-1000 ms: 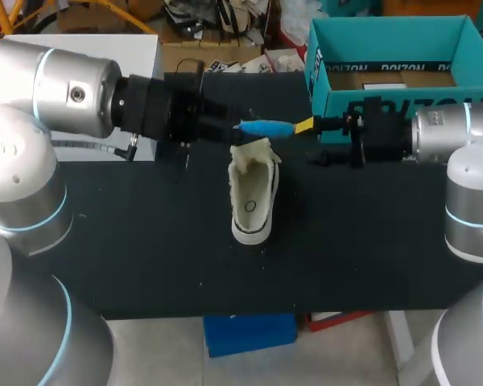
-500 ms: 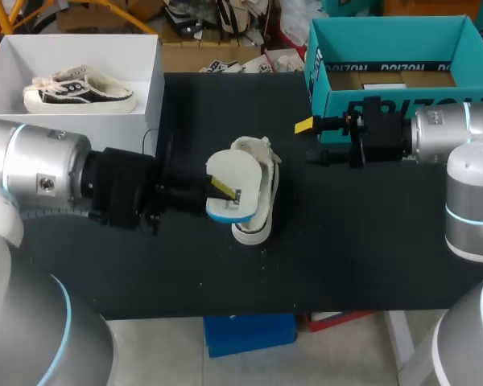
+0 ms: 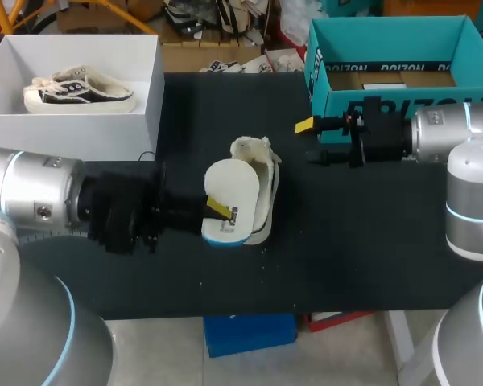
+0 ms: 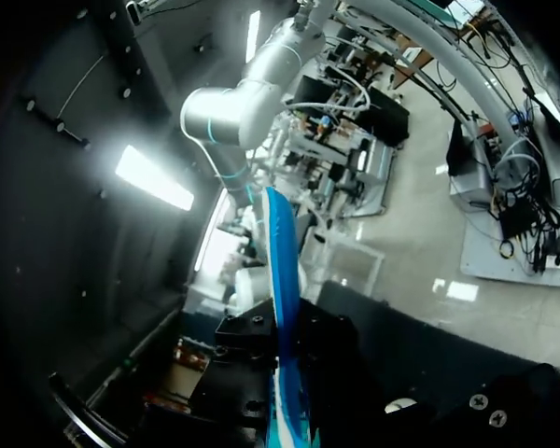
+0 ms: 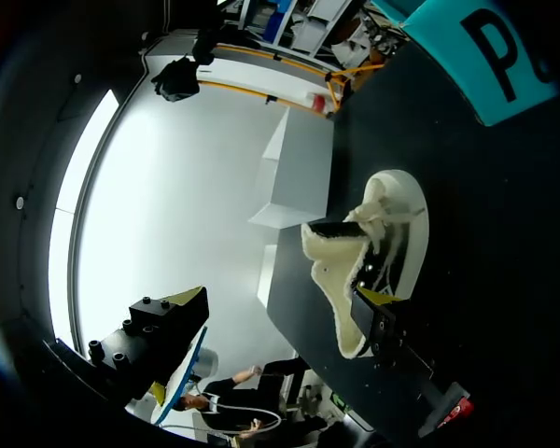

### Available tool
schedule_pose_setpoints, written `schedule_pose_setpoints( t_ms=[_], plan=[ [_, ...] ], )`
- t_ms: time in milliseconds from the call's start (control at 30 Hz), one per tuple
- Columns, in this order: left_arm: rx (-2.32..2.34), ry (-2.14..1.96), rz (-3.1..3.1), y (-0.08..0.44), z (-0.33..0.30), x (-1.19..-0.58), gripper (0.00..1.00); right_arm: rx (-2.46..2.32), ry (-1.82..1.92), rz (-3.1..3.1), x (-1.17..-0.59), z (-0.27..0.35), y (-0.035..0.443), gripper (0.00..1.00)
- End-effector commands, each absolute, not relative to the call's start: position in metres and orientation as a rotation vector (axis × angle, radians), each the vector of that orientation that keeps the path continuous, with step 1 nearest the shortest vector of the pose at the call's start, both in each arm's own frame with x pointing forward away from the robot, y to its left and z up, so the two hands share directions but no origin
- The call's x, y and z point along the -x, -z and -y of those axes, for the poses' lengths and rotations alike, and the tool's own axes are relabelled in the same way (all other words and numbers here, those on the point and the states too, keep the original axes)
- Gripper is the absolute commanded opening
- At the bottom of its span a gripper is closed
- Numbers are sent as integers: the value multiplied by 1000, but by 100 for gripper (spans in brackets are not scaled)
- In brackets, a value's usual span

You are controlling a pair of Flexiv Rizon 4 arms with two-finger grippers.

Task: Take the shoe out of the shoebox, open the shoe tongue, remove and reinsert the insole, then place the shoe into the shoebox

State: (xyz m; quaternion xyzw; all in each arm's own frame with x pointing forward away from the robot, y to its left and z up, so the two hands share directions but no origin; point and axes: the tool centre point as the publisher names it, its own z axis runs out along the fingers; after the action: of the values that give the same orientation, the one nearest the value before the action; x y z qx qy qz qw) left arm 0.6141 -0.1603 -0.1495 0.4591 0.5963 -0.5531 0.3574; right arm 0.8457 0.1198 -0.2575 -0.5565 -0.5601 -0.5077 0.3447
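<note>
Over the shoe (image 3: 254, 151), left hand (image 3: 220, 211) clamping insole (image 3: 233, 181), right hand (image 3: 308, 141) spread, empty.

The teal box (image 3: 338, 104) carries large dark lettering across its front wall, partly hidden by the right arm. A smaller dark line runs upright along its inner back wall. The right wrist view shows one big dark letter of the front print.
</note>
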Motion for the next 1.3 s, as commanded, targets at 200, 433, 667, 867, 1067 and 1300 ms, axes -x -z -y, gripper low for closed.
schedule_pose_setpoints(
  t_ms=[200, 433, 667, 867, 1067, 1300],
  plan=[
    [-1224, 1358, -1449, 178, 164, -619, 0, 1448, 1322, 1452, -845, -121, 259, 100],
    [-1251, 1336, -1390, 203, 170, -639, 0, 1448, 1322, 1452, -845, -121, 259, 100],
    [-1293, 1328, -1355, 230, 183, -670, 0, 1448, 1322, 1452, -845, -121, 259, 100],
    [-1307, 1262, -1381, 250, 189, -697, 0, 1448, 1322, 1452, -845, -121, 259, 100],
    [-1307, 1262, -1381, 250, 189, -697, 0, 1448, 1322, 1452, -845, -121, 259, 100],
    [-1307, 1262, -1381, 250, 189, -697, 0, 1448, 1322, 1452, -845, -121, 259, 100]
  ],
)
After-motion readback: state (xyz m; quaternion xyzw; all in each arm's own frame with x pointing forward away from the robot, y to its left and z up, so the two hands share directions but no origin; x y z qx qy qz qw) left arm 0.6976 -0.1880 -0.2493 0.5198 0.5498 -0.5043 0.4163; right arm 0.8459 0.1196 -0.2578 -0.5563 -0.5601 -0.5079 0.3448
